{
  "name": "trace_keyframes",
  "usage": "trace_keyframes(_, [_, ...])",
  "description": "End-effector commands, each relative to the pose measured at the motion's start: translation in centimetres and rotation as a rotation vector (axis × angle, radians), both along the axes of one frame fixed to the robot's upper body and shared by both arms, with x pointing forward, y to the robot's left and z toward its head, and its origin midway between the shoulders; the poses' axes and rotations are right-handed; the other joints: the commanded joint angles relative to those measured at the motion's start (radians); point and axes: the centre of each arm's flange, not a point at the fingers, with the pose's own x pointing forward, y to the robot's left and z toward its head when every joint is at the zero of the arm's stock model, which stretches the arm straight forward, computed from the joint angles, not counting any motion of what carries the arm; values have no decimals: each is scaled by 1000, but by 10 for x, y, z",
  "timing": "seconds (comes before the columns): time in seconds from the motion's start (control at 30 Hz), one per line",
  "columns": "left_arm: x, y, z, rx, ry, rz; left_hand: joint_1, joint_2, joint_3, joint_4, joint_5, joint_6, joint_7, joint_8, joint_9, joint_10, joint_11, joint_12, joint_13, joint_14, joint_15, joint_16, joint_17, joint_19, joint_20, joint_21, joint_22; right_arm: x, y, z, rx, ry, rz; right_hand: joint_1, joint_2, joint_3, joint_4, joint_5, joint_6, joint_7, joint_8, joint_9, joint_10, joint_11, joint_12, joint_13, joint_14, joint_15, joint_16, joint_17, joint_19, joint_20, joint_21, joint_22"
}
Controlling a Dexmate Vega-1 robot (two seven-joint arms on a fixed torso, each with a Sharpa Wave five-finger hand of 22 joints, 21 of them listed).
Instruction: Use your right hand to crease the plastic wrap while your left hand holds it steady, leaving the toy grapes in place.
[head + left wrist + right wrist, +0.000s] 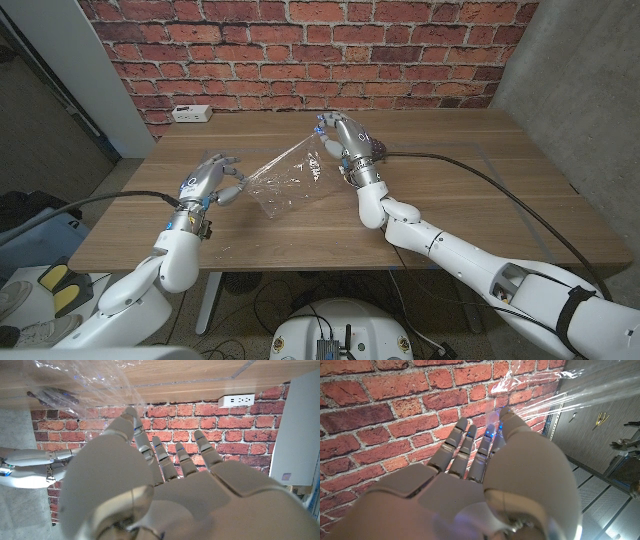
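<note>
Plastic wrap (pixel 285 178) stretched taut above table (pixel 470 200), long axis running from left hand (pixel 212 180) up to right hand (pixel 345 140). Both hands pinch opposite ends. Sheet's slack belly hangs nearer right hand. Grapes partly hidden by right hand.

The plastic wrap (pixel 285 175) is clear and colourless, streaked with white glints along its wrinkles. Both the left hand (pixel 208 181) and the right hand (pixel 347 141) are pale silver-grey, each with small blue lights near the wrist. The table (pixel 450 200) is mid-brown wood with a straight grain. At twelve o'clock the brick wall (pixel 300 50) is red-brown with pale grey mortar lines. At ten o'clock on the table sits a white power strip (pixel 190 113). A black cable (pixel 480 175) trails from the right wrist.
</note>
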Motion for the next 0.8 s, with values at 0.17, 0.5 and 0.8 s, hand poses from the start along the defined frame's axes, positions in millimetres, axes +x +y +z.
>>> trace_keyframes(0.17, [13,12,0,-9,22,47,8,-4,-3,3,3,88,71,-7,1,8,-1,-2,2,12,-36,-1,2,5,-1,4,1,28,14,12,-33,27,-37,2,3,-3,2,4,5,2,7,0,8,-4,-7,4,12,-168,0,5,14,-1,6,3])
trace_keyframes(0.5, [24,14,3,-10,17,81,-10,-4,-18,14,-8,61,21,-27,-2,11,0,-2,2,22,-40,2,3,11,-1,5,2,39,16,16,-73,26,-98,2,4,-4,2,4,3,-5,7,-1,7,-6,-8,4,12,-167,-2,7,13,1,6,3])
trace_keyframes(0.8, [36,6,4,39,25,113,-20,3,-26,20,-12,28,9,-45,-2,5,0,-4,3,23,-36,1,4,9,4,4,2,46,20,16,-109,62,-130,-6,7,-4,8,2,-18,-35,-3,-8,-10,-15,-17,6,10,-163,-9,9,6,12,3,2])
